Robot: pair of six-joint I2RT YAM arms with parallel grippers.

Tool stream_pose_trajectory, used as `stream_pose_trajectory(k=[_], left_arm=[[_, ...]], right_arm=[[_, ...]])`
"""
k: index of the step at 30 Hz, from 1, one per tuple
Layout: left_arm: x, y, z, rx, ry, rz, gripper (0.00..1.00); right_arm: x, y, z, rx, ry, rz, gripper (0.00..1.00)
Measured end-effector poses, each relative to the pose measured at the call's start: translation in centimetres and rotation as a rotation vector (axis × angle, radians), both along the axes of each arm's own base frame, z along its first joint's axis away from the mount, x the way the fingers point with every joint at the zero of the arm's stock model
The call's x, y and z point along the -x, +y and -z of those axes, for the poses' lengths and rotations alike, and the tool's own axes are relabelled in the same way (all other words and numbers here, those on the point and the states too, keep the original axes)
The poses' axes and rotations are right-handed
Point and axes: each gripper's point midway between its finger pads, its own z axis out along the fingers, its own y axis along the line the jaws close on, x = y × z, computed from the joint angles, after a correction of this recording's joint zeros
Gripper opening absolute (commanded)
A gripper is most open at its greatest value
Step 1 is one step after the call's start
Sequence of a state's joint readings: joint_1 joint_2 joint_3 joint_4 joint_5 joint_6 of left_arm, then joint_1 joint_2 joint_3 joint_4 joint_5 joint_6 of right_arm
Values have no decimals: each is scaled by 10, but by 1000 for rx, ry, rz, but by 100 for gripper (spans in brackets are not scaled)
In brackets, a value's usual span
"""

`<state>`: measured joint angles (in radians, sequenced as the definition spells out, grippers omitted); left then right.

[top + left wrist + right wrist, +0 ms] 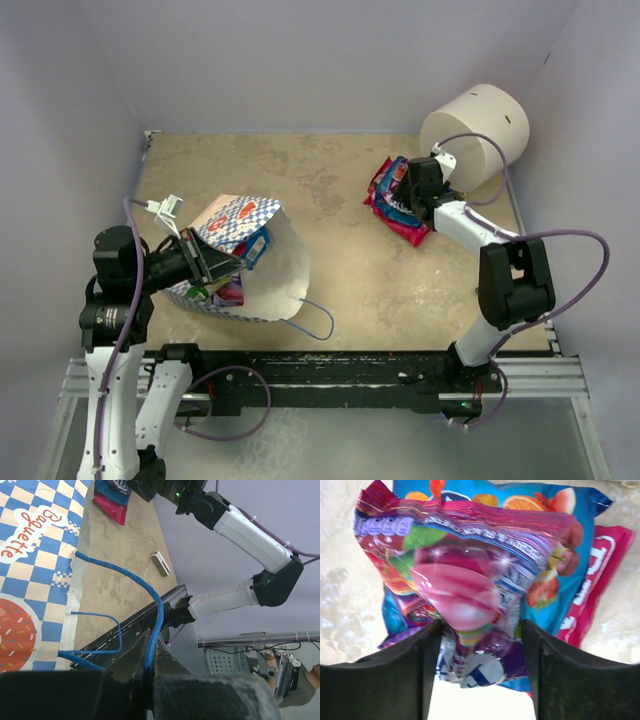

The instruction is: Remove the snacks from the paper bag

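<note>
L gripper (149, 657) at 8 o'clock is pinching cord handle (150, 588) of paper bag (285, 265), jaws nearly touching; snacks (250, 248) lying inside. R gripper (480, 645) at 1 o'clock is open around pink packet (465, 590) over pile (388, 205); light, crinkly, slippery, so pinch mid-body

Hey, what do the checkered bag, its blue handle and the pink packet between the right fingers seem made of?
Paper bag: looks like matte printed paper, no glare, folded edge. Blue handle: seemingly twisted cord, with a ribbed surface. Pink packet: likely glossy plastic film, going by its bright glints and crinkles.
</note>
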<state>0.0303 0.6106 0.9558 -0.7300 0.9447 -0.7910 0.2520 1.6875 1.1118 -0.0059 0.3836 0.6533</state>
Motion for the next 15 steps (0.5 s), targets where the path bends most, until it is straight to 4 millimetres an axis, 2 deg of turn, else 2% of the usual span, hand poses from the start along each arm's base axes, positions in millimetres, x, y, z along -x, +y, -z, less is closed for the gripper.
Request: stream_pose_trajectory(k=[3,6,11,13,15], left_arm=[[2,1,-1,-4,-12,-15,0],[-1,3,0,-9,-8,-38,0],[-9,7,1,-20,-7,-82,0],[-13,9,3,-25,-2,-98,0],[-17,10,5,-31,9,-112,0]], right_arm=[[13,-4,-5,31,27,-26,91],[21,-7,-24,65,16,-60,99],[30,-9,-66,116,-45,-138,99],[32,-1,-77,105,-68,-200,100],[37,16,-85,74,-86,-300,100]])
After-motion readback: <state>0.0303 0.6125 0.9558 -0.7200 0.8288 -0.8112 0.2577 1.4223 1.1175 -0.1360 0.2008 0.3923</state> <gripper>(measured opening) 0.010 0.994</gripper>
